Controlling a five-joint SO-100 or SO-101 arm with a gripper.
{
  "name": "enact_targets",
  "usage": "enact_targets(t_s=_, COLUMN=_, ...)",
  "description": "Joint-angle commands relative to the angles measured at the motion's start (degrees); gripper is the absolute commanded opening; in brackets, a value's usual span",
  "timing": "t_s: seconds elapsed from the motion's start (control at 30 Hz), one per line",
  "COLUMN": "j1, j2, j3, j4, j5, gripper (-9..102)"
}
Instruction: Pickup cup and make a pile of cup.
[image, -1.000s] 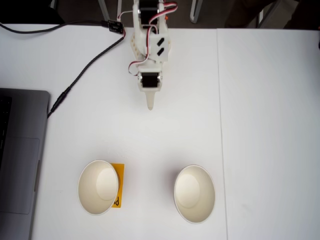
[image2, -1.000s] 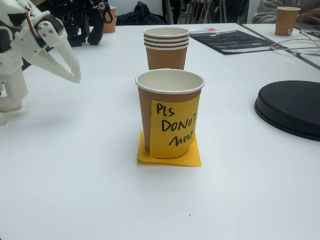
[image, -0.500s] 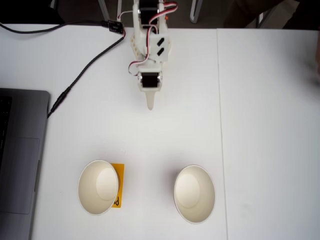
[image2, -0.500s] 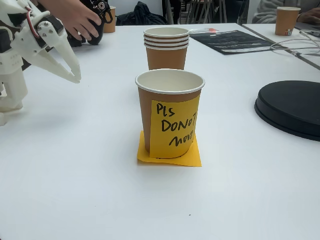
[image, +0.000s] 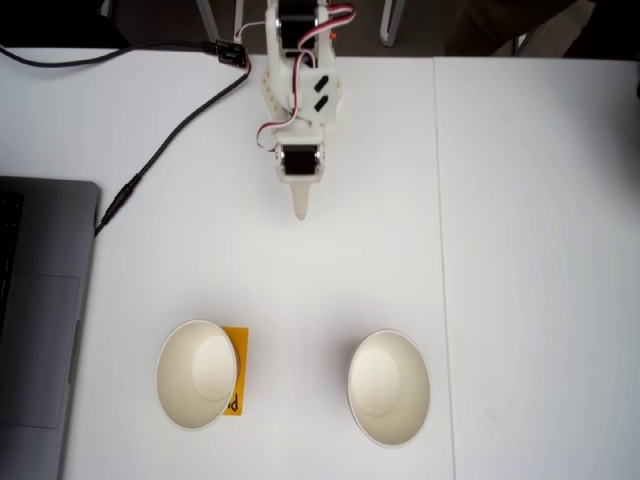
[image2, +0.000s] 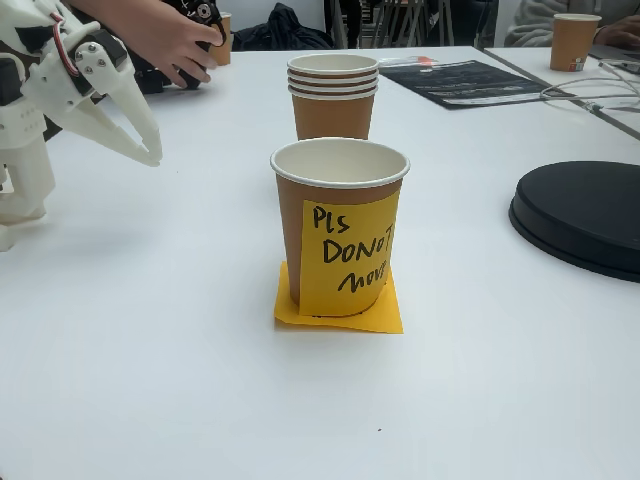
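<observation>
The cup (image2: 340, 225) stands upright mid-table, brown outside and white inside, with a yellow handwritten note on its side. In the top-down fixed view the cup (image: 196, 374) is at the lower left. A plain cup (image: 388, 387) stands to its right. From the side, that plain cup (image2: 333, 100) shows several nested rims. My white gripper (image: 299, 212) points down toward the cups from the top and is well short of both. From the side the gripper (image2: 152, 156) hangs above the table at the left, its fingers meeting at the tip, holding nothing.
A flat yellow sticky note (image2: 340, 312) lies under the noted cup. A grey laptop (image: 40, 320) and a black cable (image: 170, 140) occupy the left. A black round disc (image2: 580, 215) sits at the right. A person's hand (image2: 160, 35) rests on a dark device at the back left.
A person's hand has come in at the back left of the side view and reached further right. The arm and both cups have not moved.
</observation>
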Motion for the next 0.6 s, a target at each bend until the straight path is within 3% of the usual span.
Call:
enact_targets(t_s=0.0, j1=-0.35, j2=0.26, j3=-0.35, j4=-1.14, j5=0.53, gripper=-7)
enact_targets(t_s=0.37, j1=0.18, j2=-1.41, j3=-1.32, j4=-1.14, j5=0.18, gripper=-7)
enact_targets(t_s=0.57, j1=0.35, j2=-15.21, j3=-11.16, j4=-1.32, j5=0.18, gripper=-7)
